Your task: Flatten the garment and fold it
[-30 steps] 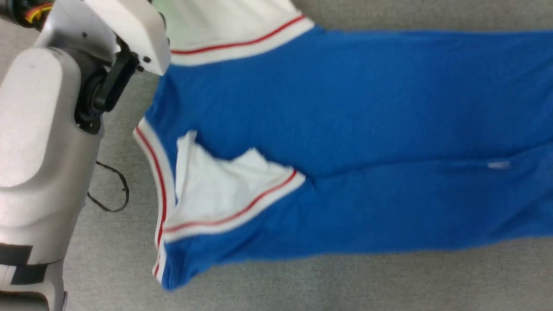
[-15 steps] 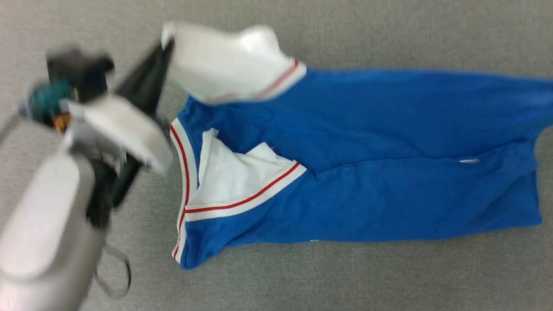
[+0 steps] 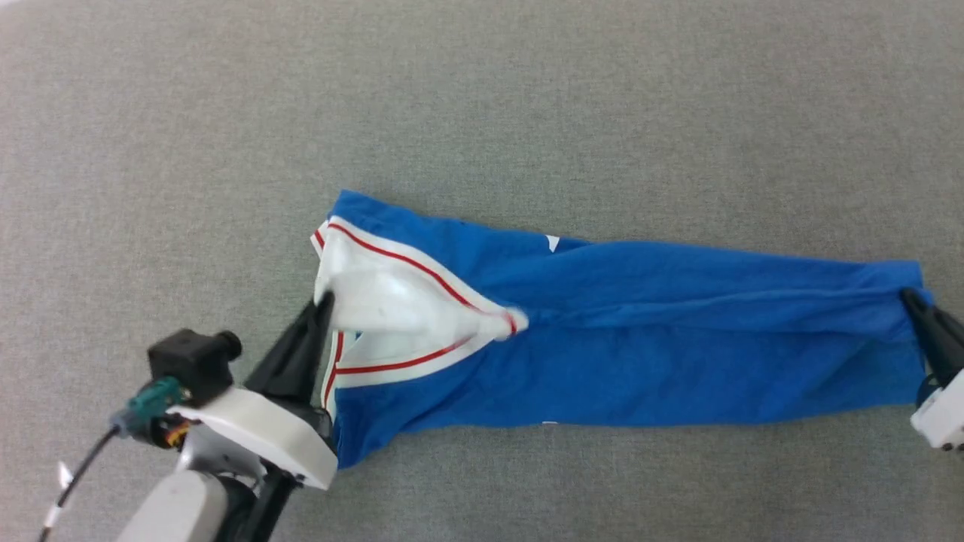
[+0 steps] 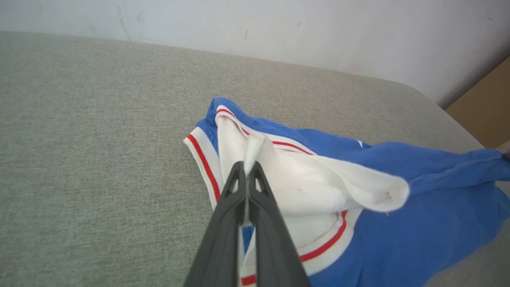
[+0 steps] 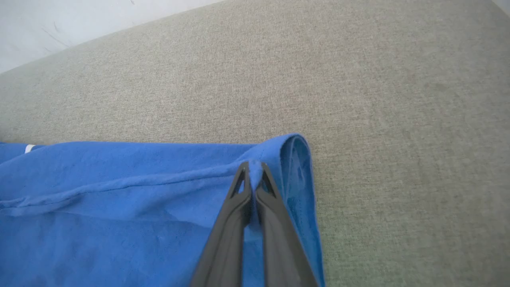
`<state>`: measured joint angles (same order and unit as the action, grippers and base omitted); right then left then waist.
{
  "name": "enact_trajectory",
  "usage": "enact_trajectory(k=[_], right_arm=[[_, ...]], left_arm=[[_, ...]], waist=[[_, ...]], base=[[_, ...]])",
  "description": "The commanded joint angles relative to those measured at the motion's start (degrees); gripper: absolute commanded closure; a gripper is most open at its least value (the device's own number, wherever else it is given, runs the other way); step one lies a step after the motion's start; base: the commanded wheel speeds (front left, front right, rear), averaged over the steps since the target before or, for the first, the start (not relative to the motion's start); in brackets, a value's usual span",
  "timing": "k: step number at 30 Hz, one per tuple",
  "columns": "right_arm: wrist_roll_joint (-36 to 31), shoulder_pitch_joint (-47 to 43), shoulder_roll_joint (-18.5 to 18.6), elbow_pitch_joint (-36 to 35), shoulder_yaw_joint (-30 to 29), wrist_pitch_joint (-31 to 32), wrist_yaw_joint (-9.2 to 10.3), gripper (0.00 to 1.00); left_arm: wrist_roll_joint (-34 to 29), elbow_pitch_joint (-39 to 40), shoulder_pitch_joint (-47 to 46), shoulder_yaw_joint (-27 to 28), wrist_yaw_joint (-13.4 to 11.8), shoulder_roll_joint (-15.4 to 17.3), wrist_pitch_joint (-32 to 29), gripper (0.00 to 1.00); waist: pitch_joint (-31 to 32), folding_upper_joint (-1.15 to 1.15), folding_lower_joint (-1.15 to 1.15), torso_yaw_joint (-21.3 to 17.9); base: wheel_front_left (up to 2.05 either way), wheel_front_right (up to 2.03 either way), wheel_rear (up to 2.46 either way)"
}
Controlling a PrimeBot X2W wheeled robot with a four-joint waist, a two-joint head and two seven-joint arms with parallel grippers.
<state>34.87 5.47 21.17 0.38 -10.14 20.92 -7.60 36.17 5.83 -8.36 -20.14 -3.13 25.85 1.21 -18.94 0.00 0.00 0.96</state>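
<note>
Blue jersey cloth: the garment [image 3: 640,361] lies as a long, narrow, doubled-over band on the grey woven surface [image 3: 482,113], pulled out lengthwise. The left gripper [image 3: 322,305] is at the garment's collar end, fingers pressed together on a pinch of the white sleeve [image 3: 392,301]. That sleeve is lifted and rolled over the blue body, and the left wrist view has white cloth poking out above the tips. The right gripper [image 3: 910,297] is at the garment's opposite, hem end, clamped on a raised fold of blue; its body is cut off by the frame edge. Red-and-white striped trim [image 3: 399,365] runs round the neck opening and sleeve edge, partly covered by the rolled sleeve. The garment's print side is hidden; a white fleck [image 3: 552,242] on its far edge is too small to read. Behind the garment is a pale wall [image 4: 279,28]. A tan patch [image 4: 486,107] past the hem end is cropped, and I cannot tell what it is.
</note>
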Motion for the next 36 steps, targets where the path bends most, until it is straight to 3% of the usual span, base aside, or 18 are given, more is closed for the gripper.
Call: enact_trajectory(k=[1,3,4,5,6,7,11,14,18,23,26,29,36], right_arm=[[0.1,-0.3,-0.5,0.5,0.4,-0.7,0.11,1.0],[-0.3,-0.1,-0.7,1.6,1.0,-1.4,0.11,1.0],[-0.5,0.1,-0.8,2.3,1.2,-1.7,0.11,0.97],[-0.7,0.4,-0.9,3.0,1.5,-1.9,0.11,0.56],[-0.9,0.7,-0.9,3.5,1.7,-2.2,0.11,0.0],[-1.0,1.1,-1.1,4.1,1.7,-2.4,0.11,0.0],[-0.7,1.9,-1.1,4.5,2.0,-2.7,0.11,0.0],[0.3,1.2,-1.0,2.4,1.0,-2.2,0.11,0.0],[2.0,-0.5,-2.2,-0.8,-2.7,-0.1,0.11,0.0],[-1.9,-1.5,-3.6,-1.4,-6.7,5.3,0.11,0.0],[-3.4,-0.8,-4.5,-0.6,-7.8,8.2,0.11,0.0],[-4.3,0.2,-5.0,0.3,-8.1,10.4,0.11,0.0],[-5.9,0.6,-6.1,3.5,-8.5,16.3,0.11,0.0]], left_arm=[[0.1,-1.0,0.1,-0.3,0.4,-0.5,0.6,1.0],[-0.1,-3.2,-0.5,-0.9,0.7,-1.1,1.2,1.0],[-0.2,-4.4,-1.0,-1.1,0.8,-1.4,1.3,0.78],[-0.4,-5.5,-1.5,-1.5,0.9,-1.7,1.3,0.55],[-0.5,-6.5,-2.1,-1.8,1.1,-2.0,1.3,0.11],[-0.6,-7.4,-2.7,-2.0,1.1,-2.3,1.3,0.0],[-0.5,-8.9,-4.0,-1.6,0.5,-3.3,2.4,0.0],[-0.7,-6.7,-3.3,0.4,-1.3,-3.5,5.1,0.0],[-2.2,-0.3,0.1,4.4,-6.0,-3.6,10.1,0.0],[-9.2,8.9,5.2,8.3,-13.0,-4.2,13.3,0.0],[-13.3,11.8,7.3,9.0,-15.3,-5.5,13.7,0.0],[-15.3,12.7,8.7,9.0,-15.5,-7.4,13.7,0.0],[-17.0,12.1,8.8,8.7,-13.1,-10.5,13.8,0.0]], waist=[[-0.3,0.0,0.0,-0.2],[-0.6,0.0,0.0,-0.3],[-0.7,0.0,0.0,-0.4],[-0.7,0.0,0.0,-0.4],[-0.8,0.0,0.0,-0.5],[-0.8,0.0,0.0,-0.6],[-0.3,0.0,0.0,-0.9],[0.7,0.0,0.0,-1.2],[1.4,0.0,0.0,-1.5],[0.2,0.0,0.0,-0.9],[-1.1,0.0,0.0,0.3],[-2.5,0.0,0.0,1.6],[-3.8,0.0,0.0,4.1]], base=[[0.0,0.0,0.0],[0.0,0.0,0.0],[0.0,0.0,0.0],[0.0,0.0,0.0],[0.0,0.0,0.0],[0.0,0.0,0.0],[0.0,0.0,0.0],[0.0,0.0,0.0],[0.0,0.0,0.0],[0.0,0.0,0.0],[0.0,0.0,0.0],[0.0,0.0,0.0],[0.0,0.0,0.0]])
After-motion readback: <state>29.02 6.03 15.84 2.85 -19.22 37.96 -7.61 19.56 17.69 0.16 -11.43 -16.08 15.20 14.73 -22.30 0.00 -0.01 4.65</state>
